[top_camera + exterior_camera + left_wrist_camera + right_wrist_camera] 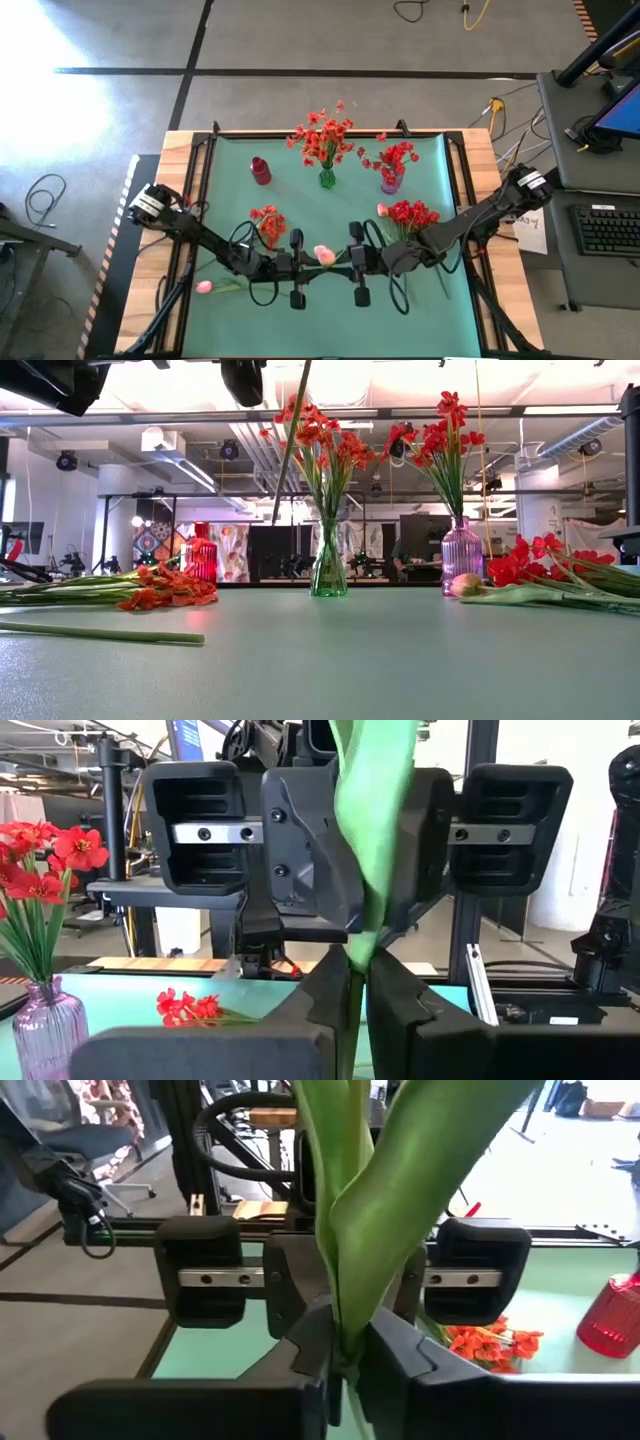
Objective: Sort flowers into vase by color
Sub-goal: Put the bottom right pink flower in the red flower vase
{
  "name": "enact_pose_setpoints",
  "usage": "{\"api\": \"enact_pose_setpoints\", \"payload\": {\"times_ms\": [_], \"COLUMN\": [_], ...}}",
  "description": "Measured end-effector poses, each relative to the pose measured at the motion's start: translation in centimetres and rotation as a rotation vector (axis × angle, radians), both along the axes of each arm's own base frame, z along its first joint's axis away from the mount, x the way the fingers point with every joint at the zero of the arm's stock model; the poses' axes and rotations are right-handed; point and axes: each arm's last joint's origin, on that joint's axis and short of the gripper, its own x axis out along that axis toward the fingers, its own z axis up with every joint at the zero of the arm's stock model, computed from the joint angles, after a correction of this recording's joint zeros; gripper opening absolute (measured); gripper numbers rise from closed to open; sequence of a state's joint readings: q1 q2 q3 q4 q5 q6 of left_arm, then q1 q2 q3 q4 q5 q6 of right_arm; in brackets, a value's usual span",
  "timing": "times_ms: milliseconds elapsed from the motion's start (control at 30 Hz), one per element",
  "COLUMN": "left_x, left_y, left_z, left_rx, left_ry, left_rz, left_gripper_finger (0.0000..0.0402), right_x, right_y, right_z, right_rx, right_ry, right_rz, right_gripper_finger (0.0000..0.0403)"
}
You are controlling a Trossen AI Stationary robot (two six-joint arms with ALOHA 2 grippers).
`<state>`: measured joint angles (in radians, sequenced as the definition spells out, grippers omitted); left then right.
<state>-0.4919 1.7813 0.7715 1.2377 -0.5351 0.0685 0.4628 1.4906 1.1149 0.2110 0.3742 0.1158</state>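
Observation:
A pink flower with a green stem and long leaves, its bud [324, 255] on top, is held up in the air over the near middle of the green mat [430, 310]. My left gripper [309, 262] and my right gripper [341, 261] face each other, both shut on its stem. A green vase [327, 178] of orange-red flowers, a purple vase [390, 183] of deep red flowers and a red vase [260, 171] with no flowers stand at the far side. My left gripper pinches the green stem [352, 982] between its two fingers, coming level from the table's left, fingers across the stem. The stem stands nearly upright, its lower end [276, 518] clear of the mat. My right gripper pinches the same stem [343, 1342] just below the leaves, level from the table's right, fingers across it. The leaves [400, 1200] rise above the fingers.
Orange-red flowers [268, 222] lie on the mat left of centre. Deep red flowers [410, 213] with a pink bud [382, 210] lie right of centre. Another pink flower [204, 287] lies at the near left. Wooden table edges frame the mat.

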Motion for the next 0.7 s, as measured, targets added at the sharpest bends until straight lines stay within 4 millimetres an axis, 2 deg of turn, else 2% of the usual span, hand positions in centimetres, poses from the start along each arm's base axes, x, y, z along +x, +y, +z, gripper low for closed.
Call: {"api": "enact_pose_setpoints", "payload": {"times_ms": [167,333,500,700], "left_x": [0.0,-0.9,-4.1,-8.8], "left_y": [0.2,0.8,2.8,6.9], "left_z": [0.1,1.4,2.7,4.2], "left_rx": [0.005,0.05,0.064,0.072], "left_ry": [-0.002,-0.027,-0.046,-0.057], "left_rz": [0.014,0.049,0.124,0.38], "left_gripper_finger": [0.0002,0.0001,0.0,0.0], "right_x": [0.0,-0.7,-2.0,-3.1], "right_y": [0.0,-0.4,-1.0,-1.5], "right_z": [0.3,2.1,3.4,4.2], "right_rx": [-0.005,-0.004,-0.009,-0.003], "right_ry": [-0.009,-0.044,-0.021,-0.01], "right_rz": [-0.009,-0.01,-0.014,-0.017], "right_gripper_finger": [0.011,0.0172,0.0209,0.0228]}}
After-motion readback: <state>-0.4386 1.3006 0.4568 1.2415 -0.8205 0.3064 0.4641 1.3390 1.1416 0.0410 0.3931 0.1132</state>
